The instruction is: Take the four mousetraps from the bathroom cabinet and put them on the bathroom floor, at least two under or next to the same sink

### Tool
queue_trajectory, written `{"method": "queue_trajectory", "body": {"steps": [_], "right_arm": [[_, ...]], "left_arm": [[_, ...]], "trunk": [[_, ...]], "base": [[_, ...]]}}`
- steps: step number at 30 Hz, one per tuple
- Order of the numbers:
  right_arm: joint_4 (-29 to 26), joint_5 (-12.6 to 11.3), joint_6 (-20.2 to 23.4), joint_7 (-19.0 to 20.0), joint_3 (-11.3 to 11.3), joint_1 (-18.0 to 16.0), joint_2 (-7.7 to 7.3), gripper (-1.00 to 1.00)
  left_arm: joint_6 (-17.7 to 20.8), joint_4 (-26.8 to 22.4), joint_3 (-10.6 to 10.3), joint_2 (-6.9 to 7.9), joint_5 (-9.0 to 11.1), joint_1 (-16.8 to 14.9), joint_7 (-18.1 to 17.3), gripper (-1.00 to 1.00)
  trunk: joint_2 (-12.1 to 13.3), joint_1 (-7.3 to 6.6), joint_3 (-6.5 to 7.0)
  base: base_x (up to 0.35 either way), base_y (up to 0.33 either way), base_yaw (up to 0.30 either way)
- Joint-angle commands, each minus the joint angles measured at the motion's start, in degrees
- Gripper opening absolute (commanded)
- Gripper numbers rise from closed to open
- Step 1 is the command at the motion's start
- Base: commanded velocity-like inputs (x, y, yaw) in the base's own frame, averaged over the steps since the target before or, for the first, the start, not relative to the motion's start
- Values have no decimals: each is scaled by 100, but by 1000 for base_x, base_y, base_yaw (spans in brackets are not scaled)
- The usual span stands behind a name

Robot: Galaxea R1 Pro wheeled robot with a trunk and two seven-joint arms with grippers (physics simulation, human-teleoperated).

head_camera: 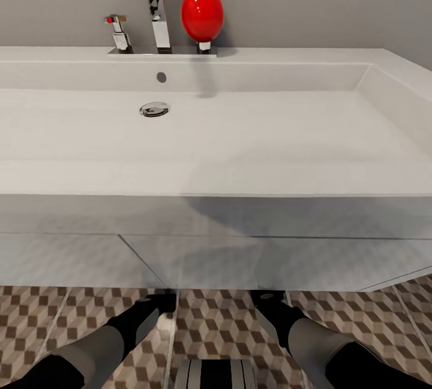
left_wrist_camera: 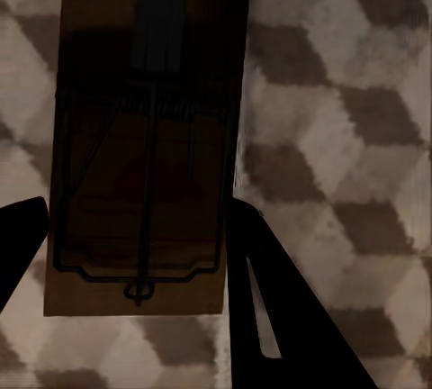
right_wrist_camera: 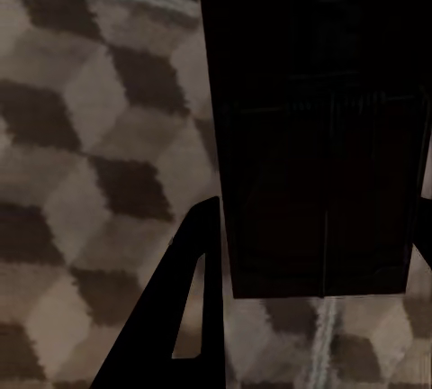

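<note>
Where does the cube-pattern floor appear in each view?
Head view: the floor is the strip below the vanity, behind both arms.
Left wrist view: it lies behind the tan mousetrap between the left gripper fingers.
Right wrist view: it lies behind the dark mousetrap in the right gripper.
Shared landmark: the brown-and-beige cube tiles.

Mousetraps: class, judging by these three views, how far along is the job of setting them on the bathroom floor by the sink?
Done: the robot faces the sink, arms lowered under its front edge. In hand: the left gripper has a mousetrap between its fingers; the right gripper has a dark mousetrap likewise, both over the patterned floor. Whether either is gripped or released is unclear. Left: letting go; the other two aren't accounted for.
</note>
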Motion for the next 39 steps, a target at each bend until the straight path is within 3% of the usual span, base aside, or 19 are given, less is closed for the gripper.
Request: {"method": "queue_trajectory", "body": {"steps": [1, 17, 18, 39], "right_arm": [[-46, -1, 9, -26, 83, -34, 0, -100], [-57, 89, -591, -17, 133, -15, -26, -100], [-123, 89, -1828, -18, 269, -234, -23, -100], [-130, 92, -1838, -21, 276, -234, -11, -100]], "left_arm": [[-6, 20, -51, 7, 49, -1, 40, -100], [-516, 100, -57, 14, 49, -1, 40, -100], [-883, 91, -56, 10, 49, -1, 40, -100], [-996, 40, -63, 6, 49, -1, 31, -100]], "trunk": [[-2, -2, -2], [-2, -2, -2], [-2, -2, -2], [-2, -2, -121]], "base": [[0, 0, 0], [0, 0, 0], [0, 0, 0], [0, 0, 0]]}}
